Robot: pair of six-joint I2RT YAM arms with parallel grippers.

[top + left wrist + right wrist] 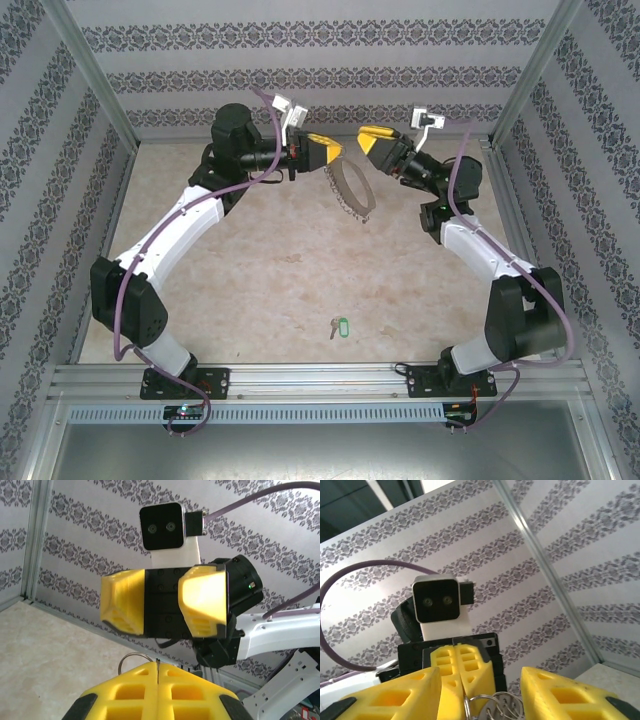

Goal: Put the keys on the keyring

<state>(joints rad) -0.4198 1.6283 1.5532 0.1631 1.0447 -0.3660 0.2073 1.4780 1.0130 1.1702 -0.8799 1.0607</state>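
My view: left gripper [336, 153] clamped on keyring [348, 203] above table's [250, 280] far edge; right gripper [372, 148] faces it, jaws apart; keys [338, 326] lie by near edge.

papered walls [320, 60] white with dark grey floral bands; table top [270, 270] mottled beige; large thin metal keyring [352, 192] silvery; small metal key [332, 327] silvery, its oblong plastic tag [342, 326] green; left gripper [340, 153] and right gripper [366, 137] yellow-fingered; arms [185, 225] white and black; cables [125, 320] purple
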